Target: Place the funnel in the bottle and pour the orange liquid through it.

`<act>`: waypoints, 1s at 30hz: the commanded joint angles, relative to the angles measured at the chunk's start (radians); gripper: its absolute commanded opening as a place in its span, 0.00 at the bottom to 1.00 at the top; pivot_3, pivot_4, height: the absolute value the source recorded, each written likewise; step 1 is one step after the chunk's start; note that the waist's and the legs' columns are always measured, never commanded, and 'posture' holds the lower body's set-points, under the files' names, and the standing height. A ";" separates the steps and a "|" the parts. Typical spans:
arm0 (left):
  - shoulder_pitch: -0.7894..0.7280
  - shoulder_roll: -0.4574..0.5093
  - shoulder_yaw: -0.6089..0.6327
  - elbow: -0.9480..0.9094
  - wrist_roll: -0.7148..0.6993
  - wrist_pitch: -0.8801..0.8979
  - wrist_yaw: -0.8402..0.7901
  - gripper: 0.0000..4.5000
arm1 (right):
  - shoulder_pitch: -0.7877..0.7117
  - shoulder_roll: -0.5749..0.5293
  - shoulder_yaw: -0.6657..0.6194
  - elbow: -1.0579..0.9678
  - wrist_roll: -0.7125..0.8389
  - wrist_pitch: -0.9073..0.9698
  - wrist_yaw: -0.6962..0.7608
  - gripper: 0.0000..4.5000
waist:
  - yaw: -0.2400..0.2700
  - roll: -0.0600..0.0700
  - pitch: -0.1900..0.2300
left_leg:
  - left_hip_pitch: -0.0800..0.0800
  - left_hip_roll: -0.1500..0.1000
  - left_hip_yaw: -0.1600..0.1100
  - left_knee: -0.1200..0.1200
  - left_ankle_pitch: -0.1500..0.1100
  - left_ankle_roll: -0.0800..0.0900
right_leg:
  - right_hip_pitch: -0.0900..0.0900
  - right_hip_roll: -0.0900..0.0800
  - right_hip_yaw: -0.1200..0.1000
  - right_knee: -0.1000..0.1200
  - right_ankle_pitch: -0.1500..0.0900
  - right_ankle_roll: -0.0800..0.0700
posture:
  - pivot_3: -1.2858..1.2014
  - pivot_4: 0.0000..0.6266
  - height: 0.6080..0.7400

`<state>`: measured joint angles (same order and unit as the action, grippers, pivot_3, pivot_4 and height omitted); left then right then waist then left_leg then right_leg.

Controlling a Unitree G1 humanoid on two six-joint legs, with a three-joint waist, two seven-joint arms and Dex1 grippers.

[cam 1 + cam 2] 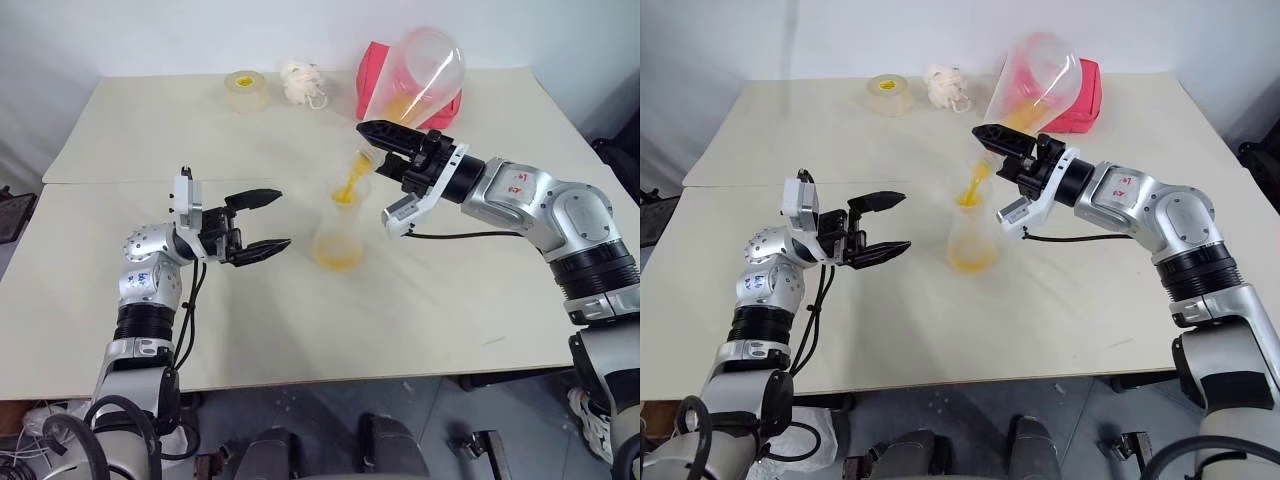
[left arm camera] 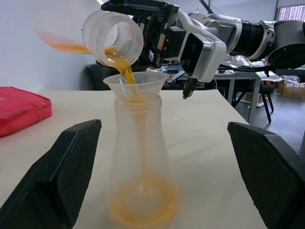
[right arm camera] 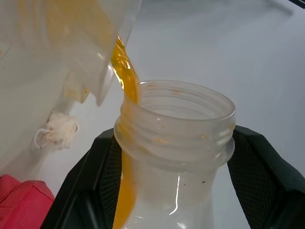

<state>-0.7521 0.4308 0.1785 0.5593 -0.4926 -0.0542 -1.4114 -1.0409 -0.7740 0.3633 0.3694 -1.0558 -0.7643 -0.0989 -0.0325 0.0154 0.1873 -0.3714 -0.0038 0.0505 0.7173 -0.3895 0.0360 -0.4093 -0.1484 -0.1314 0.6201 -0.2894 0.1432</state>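
Counter (image 1: 120, 130) notes, left to right: left tool (image 1: 256, 226) hovers at about 9 o'clock of the bottle (image 1: 338, 232), jaws spread wide, holding nothing, just beside it and apart from it. Bottle stands upright mid-counter, funnel (image 2: 135, 84) seated in its neck. Orange liquid (image 2: 125, 71) streams from a tilted clear pouring vessel (image 1: 422, 75) into the funnel; a shallow pool sits in the bottle base. Right tool (image 1: 396, 148), at 1 o'clock of the bottle, is clamped on that vessel's neck. Tape roll (image 1: 246, 90), white wad (image 1: 302, 82) and red pouch (image 1: 378, 72) lie at the counter's far edge, 11 to 1 o'clock.

Judgement: bottle looks light, stiff, smooth plastic, tippy while nearly empty; best steadied low on the wide base. Funnel sits loose, easily knocked
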 commanded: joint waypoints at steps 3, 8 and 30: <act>0.005 0.021 0.009 -0.033 -0.013 0.006 0.002 1.00 | -0.054 -0.027 0.004 0.005 -0.017 -0.014 -0.049 0.62 | 0.000 0.000 0.000 | 0.000 0.000 0.000 0.000 0.000 0.000 | 0.000 0.000 0.000 0.000 0.000 0.000 | 0.52 0.24 1.00; 0.000 0.018 0.008 -0.030 -0.009 0.007 0.011 1.00 | -0.081 -0.031 0.028 0.035 -0.051 -0.026 -0.087 0.62 | 0.000 0.000 0.000 | 0.000 0.000 0.000 0.000 0.000 0.000 | 0.000 0.000 0.000 0.000 0.000 0.000 | 0.52 0.24 1.00; -0.018 0.003 0.001 -0.003 -0.005 -0.007 0.016 1.00 | -0.151 -0.060 0.089 0.078 -0.136 -0.041 -0.191 0.62 | -0.001 0.000 0.000 | 0.000 0.000 0.000 0.000 0.000 0.000 | 0.000 0.000 0.000 0.000 0.000 0.000 | 0.52 0.24 1.00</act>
<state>-0.7501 0.4351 0.1782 0.5646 -0.4915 -0.0460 -1.3912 -1.1547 -0.8098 0.4666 0.4587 -1.1963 -0.8059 -0.2638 -0.0335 0.0154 0.1873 -0.3716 -0.0037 0.0506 0.7169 -0.3895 0.0360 -0.4096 -0.1484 -0.1311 0.6201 -0.2894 0.1432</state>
